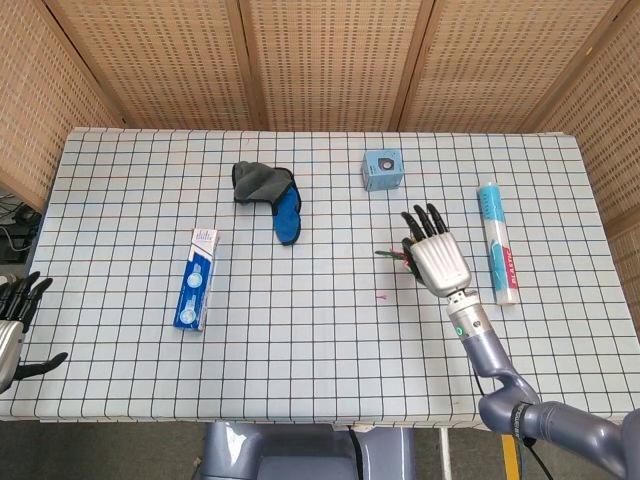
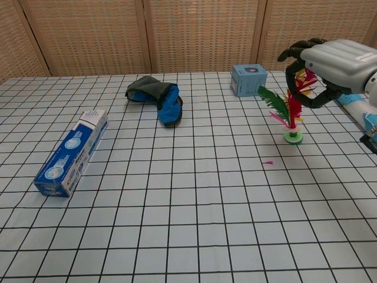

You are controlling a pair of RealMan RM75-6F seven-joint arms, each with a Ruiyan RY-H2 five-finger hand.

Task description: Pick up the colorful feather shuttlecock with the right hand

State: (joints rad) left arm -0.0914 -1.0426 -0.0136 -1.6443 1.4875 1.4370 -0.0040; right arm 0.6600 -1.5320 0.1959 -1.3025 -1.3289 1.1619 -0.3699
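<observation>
The right hand (image 2: 330,62) is gripping the shuttlecock (image 2: 290,115) by its feather tops, base hanging just above the desk (image 2: 177,194). It is looking light and soft; holding nearer the base seems safer.

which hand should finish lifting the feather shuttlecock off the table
Right. The right hand already grips the feathers of the shuttlecock, which hangs upright with its base near the table. The left hand sits open at the opposite edge, far from it.
</observation>
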